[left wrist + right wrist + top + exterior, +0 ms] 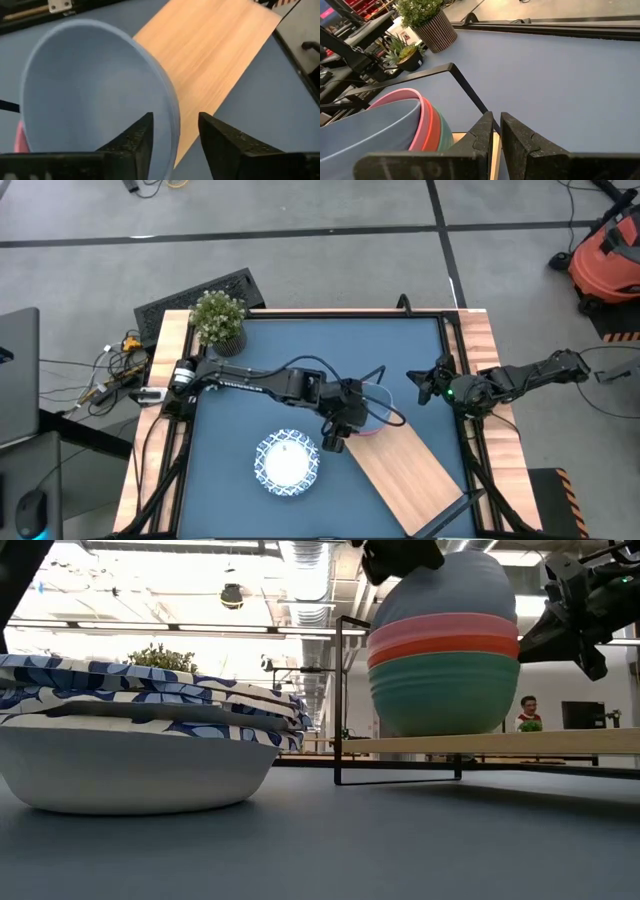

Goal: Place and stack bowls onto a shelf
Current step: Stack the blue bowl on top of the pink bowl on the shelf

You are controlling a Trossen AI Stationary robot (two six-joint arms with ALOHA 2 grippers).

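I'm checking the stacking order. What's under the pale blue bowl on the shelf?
Under the pale blue bowl sit a pink bowl, then a red bowl, then a green bowl resting on the shelf. Their insides are covered. The left gripper straddles the blue bowl's rim.

Light is even and bright over the blue tabletop [400,360] seen from above, with only soft, short shadows under the arms. The level view looks into strong backlight: the ceiling lamps [310,560] and windows wash out to white, so the patterned bowls [140,740] read dim on their near sides, and the near tabletop is soft. In the left wrist view the pale blue bowl [90,85] is smeared and out of focus, while the shelf [215,55] shows clear wood grain. The right wrist view is sharp, its far edges bending slightly.
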